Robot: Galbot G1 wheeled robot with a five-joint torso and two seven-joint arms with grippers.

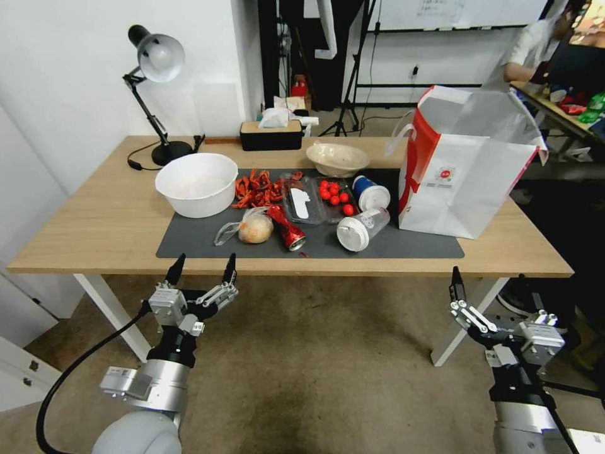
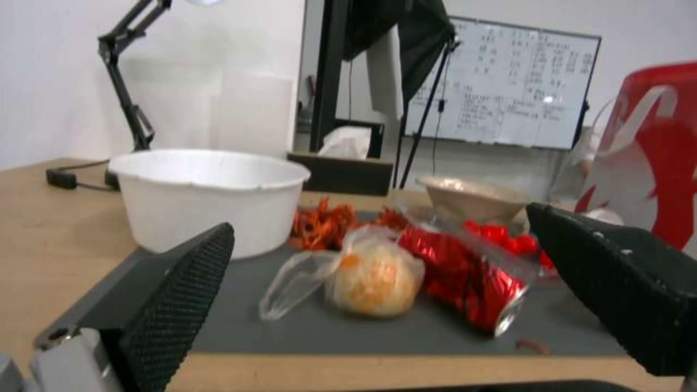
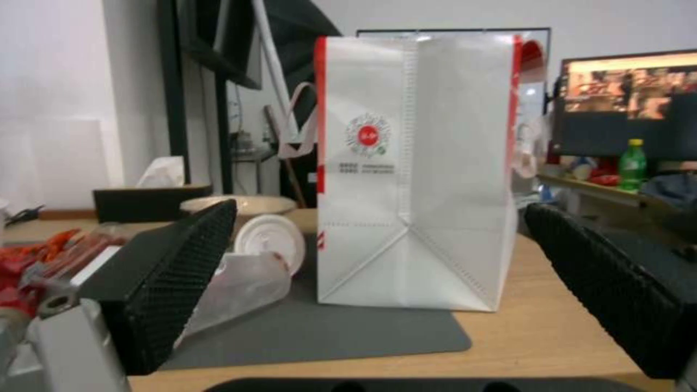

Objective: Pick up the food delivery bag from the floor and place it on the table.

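black ribbed fingers (image 3: 174, 283) of the right gripper (image 1: 485, 296) stand spread and empty at the lower right of the head view, below the near edge of the table (image 1: 94, 227). the left gripper (image 1: 201, 268), lower left, is likewise spread and holds nothing. beyond, at the right of the frame, the food delivery bag (image 1: 466, 170) stands upright on the tabletop, partly on the dark grey mat (image 1: 201, 236), beside a tipped clear cup (image 1: 360, 228).
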